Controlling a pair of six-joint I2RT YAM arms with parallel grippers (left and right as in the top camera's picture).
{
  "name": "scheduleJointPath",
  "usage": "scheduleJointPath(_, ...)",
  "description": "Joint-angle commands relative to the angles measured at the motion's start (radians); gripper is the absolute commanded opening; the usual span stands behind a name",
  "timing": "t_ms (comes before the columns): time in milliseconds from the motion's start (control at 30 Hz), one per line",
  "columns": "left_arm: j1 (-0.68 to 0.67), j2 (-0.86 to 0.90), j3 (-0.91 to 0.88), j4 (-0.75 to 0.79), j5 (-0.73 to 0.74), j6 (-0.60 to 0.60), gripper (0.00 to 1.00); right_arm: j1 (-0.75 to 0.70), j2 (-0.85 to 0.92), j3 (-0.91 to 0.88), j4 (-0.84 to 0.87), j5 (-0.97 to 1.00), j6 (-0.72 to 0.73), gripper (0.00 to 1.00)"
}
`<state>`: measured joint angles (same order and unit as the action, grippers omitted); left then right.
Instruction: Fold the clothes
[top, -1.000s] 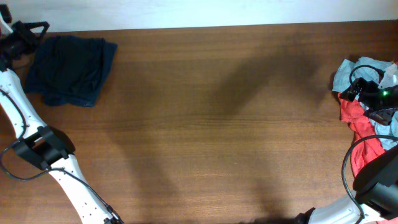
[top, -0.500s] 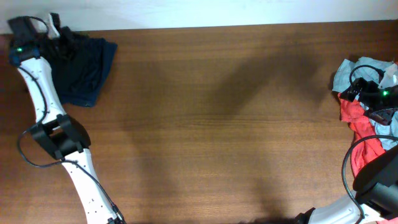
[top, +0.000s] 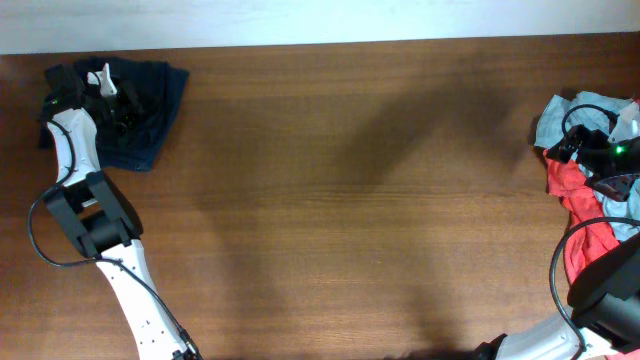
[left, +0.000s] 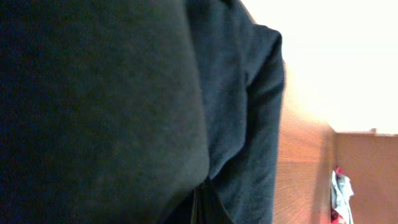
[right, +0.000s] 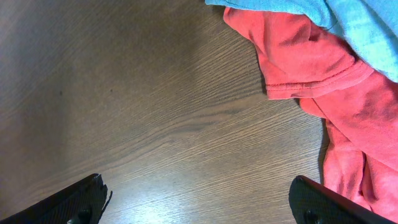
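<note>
The overhead view is showing the whole layout. The left gripper (top: 108, 88) is down on the navy garment (top: 145, 110) at the far-left corner of the table (top: 340, 200). The pile at the table's right edge is a red garment (top: 575, 185) with a light blue garment (top: 560, 115) on its far side.

The left wrist view isn't giving much of that. Dark navy fabric is filling about the left two thirds of the frame, with table, white wall and the far pile showing on the right. Overhead the fingers are too small and tangled in dark cloth to read, but in this view they're faintly showing against the navy, and they're pinched together.

The right wrist view is the one clearing up the other side. The right gripper (right: 199, 202) is sitting with its two dark tips spread wide over bare table, just beside the red garment's hem and holding nothing.

Compared with a second ago, the left arm is swinging inward. Its gripper was off the table's far-left edge beside the navy garment, then at the garment's far corner half a second ago, and now it's down on the fabric. The right arm and the pile are staying exactly where they were.
</note>
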<state>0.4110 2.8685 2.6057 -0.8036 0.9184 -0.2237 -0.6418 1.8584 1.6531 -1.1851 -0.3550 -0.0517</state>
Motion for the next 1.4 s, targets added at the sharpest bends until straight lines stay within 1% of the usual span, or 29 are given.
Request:
scheduleJointPath(0,0.002,-0.028,0.04,0.026,0.087,-0.027,0.01,-0.001,-0.004,0.006,0.0,0.013,0.008,0.99)
scheduleJointPath(167,0.002,-0.134,0.238,0.033,0.089,-0.143,0.01,-0.001,-0.004,0.006,0.0,0.013,0.008,0.99)
scheduleJointPath(300,0.002,-0.235,0.411,0.033,0.064,-0.246,0.01,-0.001,-0.004,0.006,0.0,0.013,0.008,0.99)
scheduleJointPath(367,0.001,-0.282,0.48,0.032,0.057,-0.271,0.01,-0.001,-0.004,0.006,0.0,0.013,0.008,0.99)
scheduleJointPath(400,0.0,-0.304,0.513,0.032,0.058,-0.274,0.09,-0.001,-0.004,0.006,0.0,0.013,0.008,0.99)
scheduleJointPath(433,-0.003,-0.323,0.536,0.031,0.06,-0.274,0.41,-0.001,-0.004,0.006,0.0,0.013,0.008,0.99)
scheduleJointPath(467,-0.005,-0.351,0.533,0.032,0.062,-0.273,0.81,-0.001,-0.004,0.006,0.0,0.013,0.008,0.99)
scheduleJointPath(500,-0.009,-0.37,0.533,0.034,0.062,-0.273,0.99,-0.001,-0.004,0.006,0.0,0.013,0.008,0.99)
scheduleJointPath(667,-0.009,-0.429,0.533,0.033,0.062,-0.273,0.99,-0.001,-0.004,0.006,0.0,0.013,0.008,0.99)
scheduleJointPath(1367,-0.009,-0.43,0.524,0.032,0.062,-0.273,0.99,-0.001,-0.004,0.006,0.0,0.013,0.008,0.99)
